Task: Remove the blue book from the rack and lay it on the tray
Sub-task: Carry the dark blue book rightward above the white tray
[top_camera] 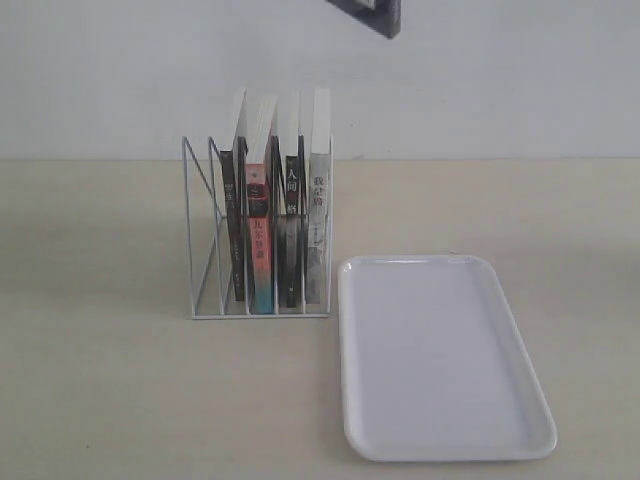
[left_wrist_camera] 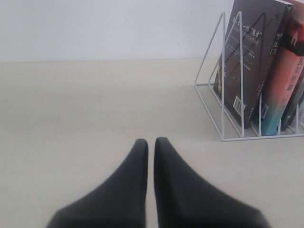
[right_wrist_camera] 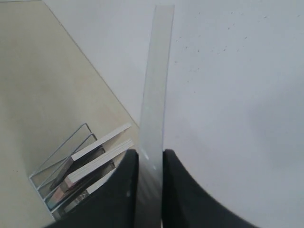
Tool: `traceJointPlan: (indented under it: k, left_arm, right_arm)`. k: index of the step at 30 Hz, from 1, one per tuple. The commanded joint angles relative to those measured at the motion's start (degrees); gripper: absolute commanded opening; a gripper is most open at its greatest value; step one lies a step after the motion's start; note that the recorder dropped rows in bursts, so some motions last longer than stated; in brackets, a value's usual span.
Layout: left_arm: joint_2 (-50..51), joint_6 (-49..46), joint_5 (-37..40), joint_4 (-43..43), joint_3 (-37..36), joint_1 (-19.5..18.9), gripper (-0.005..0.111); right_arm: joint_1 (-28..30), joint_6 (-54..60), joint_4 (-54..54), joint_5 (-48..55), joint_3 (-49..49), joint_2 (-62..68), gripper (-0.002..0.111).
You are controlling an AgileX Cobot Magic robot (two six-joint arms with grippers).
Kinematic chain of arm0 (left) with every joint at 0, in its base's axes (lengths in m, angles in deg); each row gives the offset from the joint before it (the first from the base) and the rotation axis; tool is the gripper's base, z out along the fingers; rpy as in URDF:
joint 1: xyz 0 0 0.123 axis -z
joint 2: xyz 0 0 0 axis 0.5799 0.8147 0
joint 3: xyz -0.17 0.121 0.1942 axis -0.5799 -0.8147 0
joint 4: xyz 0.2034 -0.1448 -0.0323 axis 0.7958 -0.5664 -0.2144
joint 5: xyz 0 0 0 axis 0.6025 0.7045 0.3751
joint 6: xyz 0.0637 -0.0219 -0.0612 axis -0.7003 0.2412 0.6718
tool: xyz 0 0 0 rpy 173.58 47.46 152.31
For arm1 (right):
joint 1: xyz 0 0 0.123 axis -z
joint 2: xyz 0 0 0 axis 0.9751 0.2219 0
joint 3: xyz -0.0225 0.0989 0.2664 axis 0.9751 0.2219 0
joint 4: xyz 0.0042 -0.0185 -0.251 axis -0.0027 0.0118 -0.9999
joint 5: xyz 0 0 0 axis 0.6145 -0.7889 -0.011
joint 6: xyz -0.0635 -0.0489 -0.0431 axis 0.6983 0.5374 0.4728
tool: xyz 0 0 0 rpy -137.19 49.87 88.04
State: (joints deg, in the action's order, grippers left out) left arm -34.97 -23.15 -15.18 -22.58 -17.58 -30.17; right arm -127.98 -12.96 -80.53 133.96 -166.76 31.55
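Clamped narrowly on the blue book (right_wrist_camera: 159, 71) with the right gripper (right_wrist_camera: 150, 159). Thin volume seen edge-on, cover colour hidden. Raised high, well clear of the rack (right_wrist_camera: 57, 161) below. Gripped at 1 end only, with most of the length jutting past the fingers.

Left gripper (left_wrist_camera: 151, 142) low over the table (left_wrist_camera: 71, 118), fingers almost together, holding nothing, well away from the rack. 4 other books upright in the rack. Tray (top_camera: 440, 360) just beside it, bare. Dark corner at the top edge of the exterior view: the held book.

Risks, by judgement:
- Likely to pivot or slide between the pads when turned flat, given so small a bite on a limp paperback.
- If released high or tilted, could skid over the low rim and end up half on the table.
- If lowered too near the rack, could clip the wire or the white-spined book (top_camera: 318, 215) and topple the row.
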Motion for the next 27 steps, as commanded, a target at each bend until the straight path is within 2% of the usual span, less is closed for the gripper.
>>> traceJointPlan:
  k: [1, 14, 27]
  left_arm:
    - [-0.2, 0.4, -0.2, 0.0, -0.2, -0.1, 0.004]
    - [-0.2, 0.4, -0.2, 0.0, -0.2, -0.1, 0.004]
    - [-0.2, 0.4, -0.2, 0.0, -0.2, -0.1, 0.004]
  right_arm:
    - [0.3, 3.0, -0.4, -1.9, -0.2, -3.8, 0.0]
    - [1.2, 1.2, -0.2, -1.9, 1.1, -8.2, 0.0]
    - [1.2, 2.5, -5.6, -1.9, 26.4, -18.7, 0.0]
